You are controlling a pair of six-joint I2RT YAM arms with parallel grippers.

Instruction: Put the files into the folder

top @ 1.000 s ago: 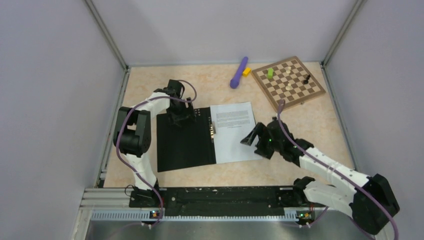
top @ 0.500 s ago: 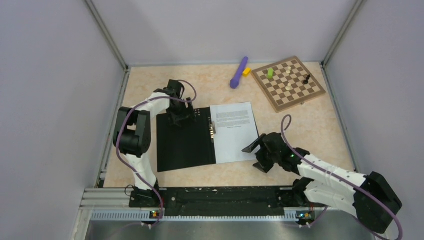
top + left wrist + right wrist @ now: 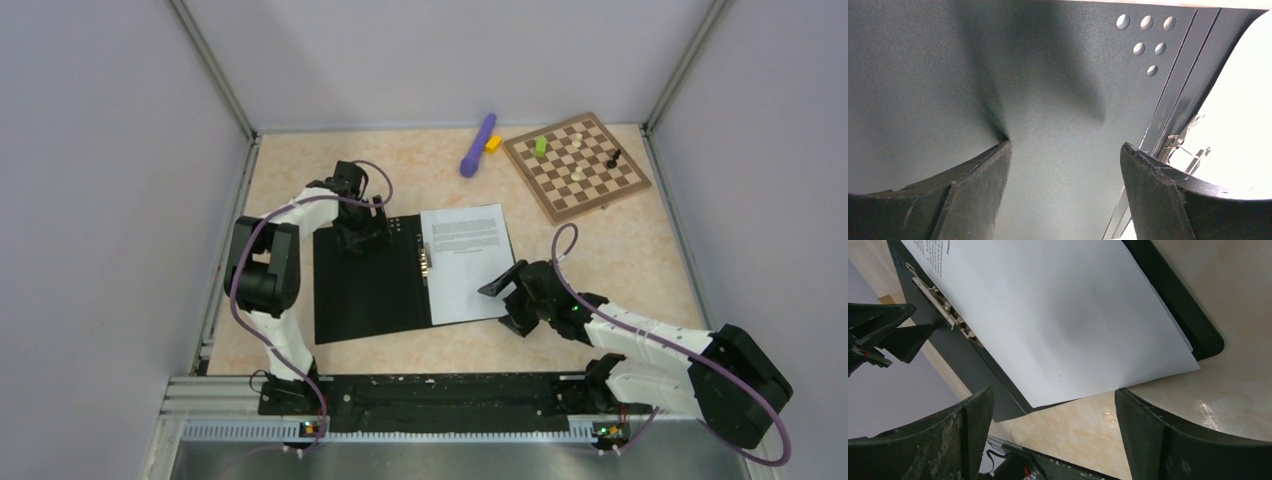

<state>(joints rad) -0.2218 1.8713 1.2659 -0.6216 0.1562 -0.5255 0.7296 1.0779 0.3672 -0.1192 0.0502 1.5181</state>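
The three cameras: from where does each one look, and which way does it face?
Top: fixed above and behind the arms, looking down at the table; both arms, the left claw and the right claw show.
Left wrist: mounted behind the left claw, looking closely down at the black inner face of the folder; its open fingers show.
Right wrist: mounted behind the right claw, looking at the near corner of the files; its open fingers show.
Shared: both wrist views show the folder, clip and files.

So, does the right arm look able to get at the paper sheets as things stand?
Probably yes: the right gripper hangs open at the near corner of the files, with nothing between them.
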